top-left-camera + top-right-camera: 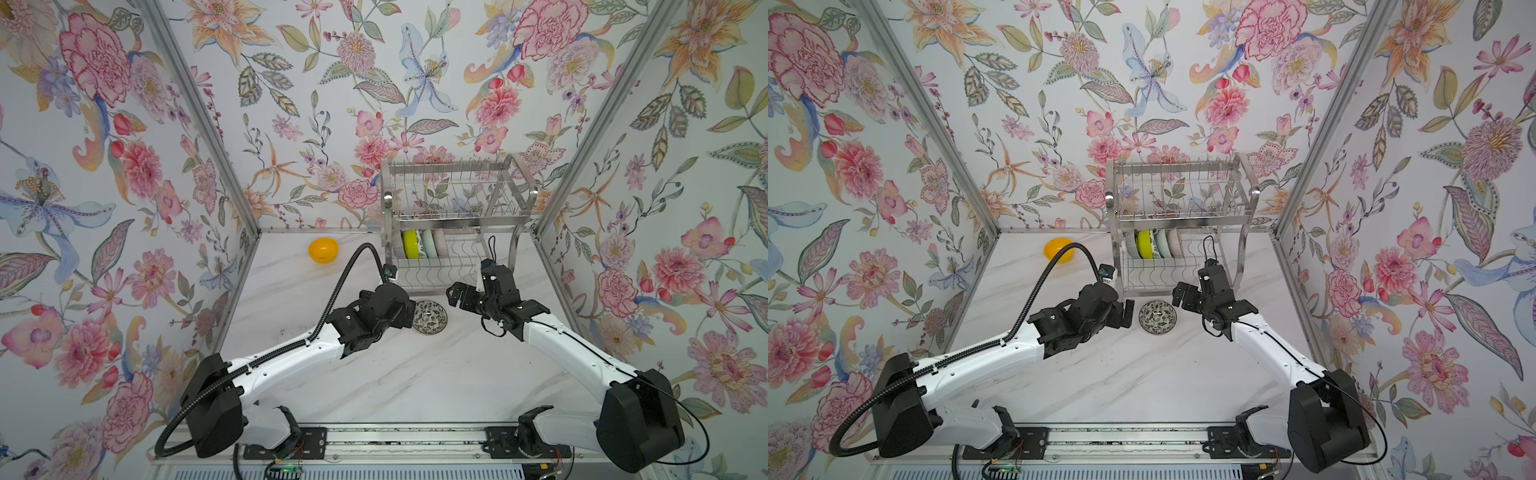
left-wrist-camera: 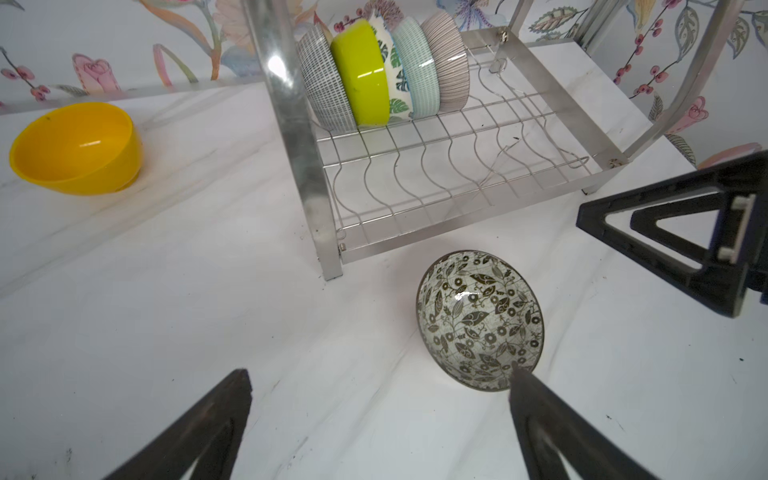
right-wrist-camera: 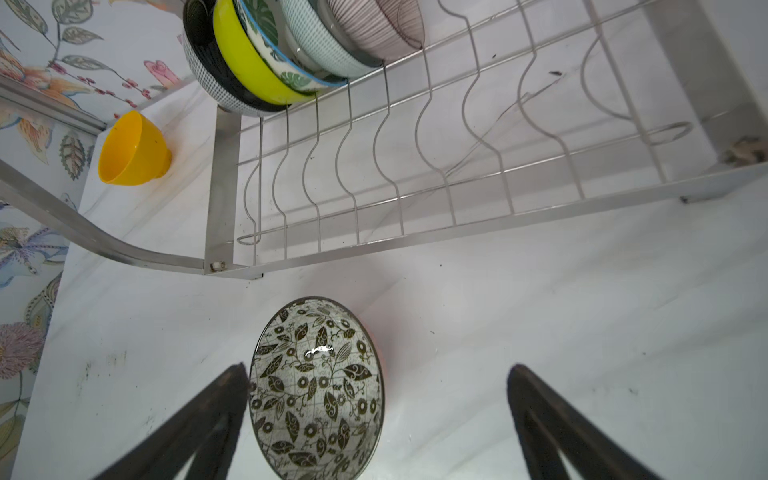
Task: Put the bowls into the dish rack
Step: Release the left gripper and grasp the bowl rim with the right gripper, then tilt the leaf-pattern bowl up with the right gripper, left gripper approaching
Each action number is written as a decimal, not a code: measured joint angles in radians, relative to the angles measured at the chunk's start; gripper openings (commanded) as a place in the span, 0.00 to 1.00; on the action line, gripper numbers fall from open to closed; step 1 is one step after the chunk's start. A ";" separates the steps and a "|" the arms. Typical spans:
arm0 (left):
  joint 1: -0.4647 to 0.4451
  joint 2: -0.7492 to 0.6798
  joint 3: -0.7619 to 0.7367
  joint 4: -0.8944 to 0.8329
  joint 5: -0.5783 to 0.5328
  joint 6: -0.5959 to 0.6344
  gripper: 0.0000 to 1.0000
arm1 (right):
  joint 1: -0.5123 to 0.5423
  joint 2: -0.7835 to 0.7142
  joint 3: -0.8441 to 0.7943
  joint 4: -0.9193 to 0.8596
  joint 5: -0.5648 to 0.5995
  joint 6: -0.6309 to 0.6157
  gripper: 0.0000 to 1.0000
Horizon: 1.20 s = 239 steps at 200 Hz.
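A dark floral bowl (image 1: 430,317) (image 1: 1157,317) stands upright on the table just in front of the dish rack (image 1: 449,168) (image 1: 1175,166). My left gripper (image 1: 1125,313) (image 2: 380,372) is open to its left; one fingertip overlaps the bowl's (image 2: 480,320) rim. My right gripper (image 1: 455,295) (image 3: 378,368) is open above its right side, with the bowl (image 3: 318,388) beside one finger. Several bowls, a lime-green one (image 1: 410,244) (image 2: 361,75) among them, stand on edge in the rack's lower tier. An orange-yellow bowl (image 1: 323,250) (image 2: 75,147) sits at the back left.
The rack's (image 2: 291,124) flat steel legs and front rail (image 3: 457,232) stand close behind both grippers. Its upper tier holds nothing. Flowered walls enclose the white marble table (image 1: 395,374) on three sides. The arm bases sit on a rail at the front edge.
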 measured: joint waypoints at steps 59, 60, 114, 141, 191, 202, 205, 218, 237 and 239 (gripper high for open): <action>0.126 -0.121 -0.229 0.093 0.091 -0.069 0.99 | 0.072 0.155 0.021 -0.021 0.015 0.048 0.93; 0.127 -0.124 -0.232 0.096 0.093 -0.071 0.99 | 0.073 0.156 0.021 -0.021 0.015 0.048 0.93; 0.235 -0.312 -0.467 0.252 0.182 -0.165 0.99 | 0.108 0.230 0.021 -0.018 0.031 0.070 0.64; 0.265 -0.353 -0.537 0.304 0.216 -0.203 0.99 | 0.116 0.266 0.021 -0.013 0.030 0.074 0.50; 0.294 -0.380 -0.595 0.417 0.270 -0.255 0.99 | 0.116 0.316 0.021 -0.009 0.031 0.079 0.30; 0.304 -0.384 -0.611 0.442 0.271 -0.275 0.99 | 0.116 0.317 0.021 -0.008 0.034 0.073 0.25; 0.308 -0.385 -0.615 0.447 0.271 -0.280 0.99 | 0.116 0.317 0.021 -0.008 0.034 0.074 0.24; 0.331 -0.386 -0.635 0.469 0.290 -0.303 0.99 | 0.116 0.317 0.021 -0.005 0.037 0.074 0.17; 0.371 -0.373 -0.647 0.488 0.324 -0.330 0.99 | 0.124 0.317 0.022 0.002 0.043 0.068 0.08; 0.375 -0.370 -0.647 0.492 0.328 -0.332 0.99 | 0.126 0.317 0.022 0.003 0.045 0.065 0.08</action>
